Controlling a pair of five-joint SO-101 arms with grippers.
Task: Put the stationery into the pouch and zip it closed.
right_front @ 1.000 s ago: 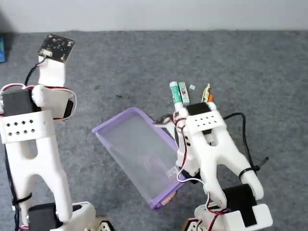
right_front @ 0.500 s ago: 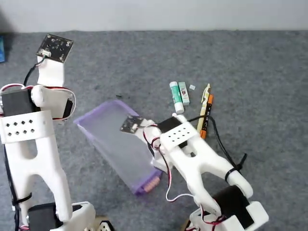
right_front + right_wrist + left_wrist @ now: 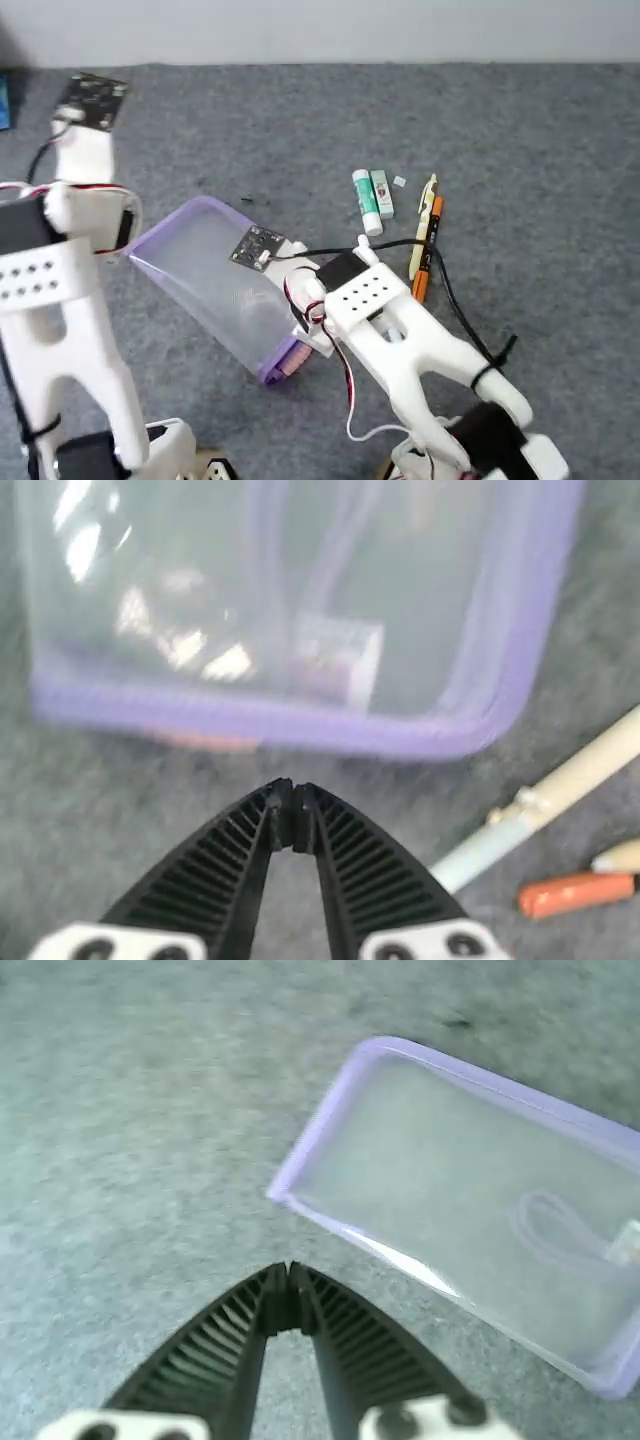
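Pouch sits left of table centre, stationery loose nearby. Your right gripper, left gripper both pinched shut, empty. Careful: slick pouch likely skids when you load it.

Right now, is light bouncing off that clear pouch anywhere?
Right wrist view: yes, several white glints sit on the pouch film. Left wrist view: one bright streak runs along one long edge. High view: the pouch looks evenly lit, with no bright spots.
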